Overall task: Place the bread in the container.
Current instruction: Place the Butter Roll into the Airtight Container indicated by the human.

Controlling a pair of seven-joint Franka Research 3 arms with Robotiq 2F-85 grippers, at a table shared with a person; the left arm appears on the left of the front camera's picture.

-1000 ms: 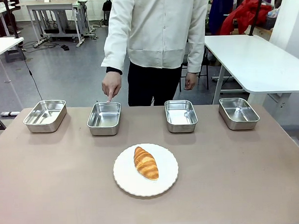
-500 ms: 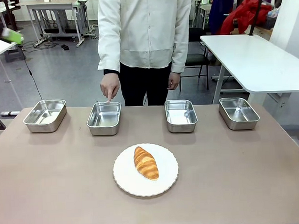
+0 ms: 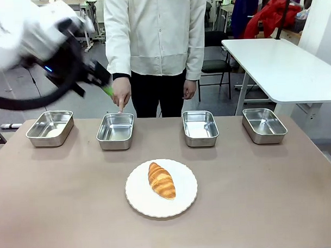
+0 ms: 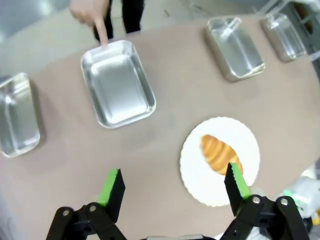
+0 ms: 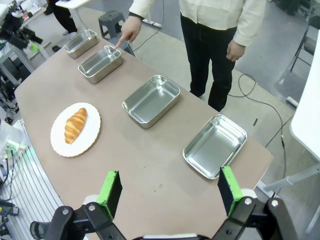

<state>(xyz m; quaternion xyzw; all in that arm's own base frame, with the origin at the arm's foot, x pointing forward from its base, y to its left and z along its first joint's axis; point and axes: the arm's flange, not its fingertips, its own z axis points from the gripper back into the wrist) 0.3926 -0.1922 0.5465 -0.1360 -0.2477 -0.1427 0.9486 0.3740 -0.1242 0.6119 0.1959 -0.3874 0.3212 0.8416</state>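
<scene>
Lying on a round white plate (image 3: 161, 188) at the near middle of the table (image 3: 277, 196), the bread (image 3: 161, 180) is untouched and well apart from both grippers. Four steel trays are lined up along the far edge, and a person's hand (image 3: 121, 93) is held with one finger pointing down at the far rim of the second tray from the left, which is taken to be the container (image 3: 115, 130) meant by the task. That tray is seen to be bare inside.

The left gripper (image 4: 174, 186) is seen in the left wrist view with its green-padded fingers spread wide and nothing between them, high over the table and looking down at the plate and the pointed-at tray. In the front view the left arm (image 3: 37, 36) is blurred at the far left, above the trays. The right gripper (image 5: 169, 193) is likewise spread wide and empty, raised above the right end of the table.

The step in hand is judged to be the approach to the pointed-at tray; nothing has been picked up yet. For the next move, the left gripper would need to be lowered to the pointed-at tray, with the fingers set across it.
</scene>
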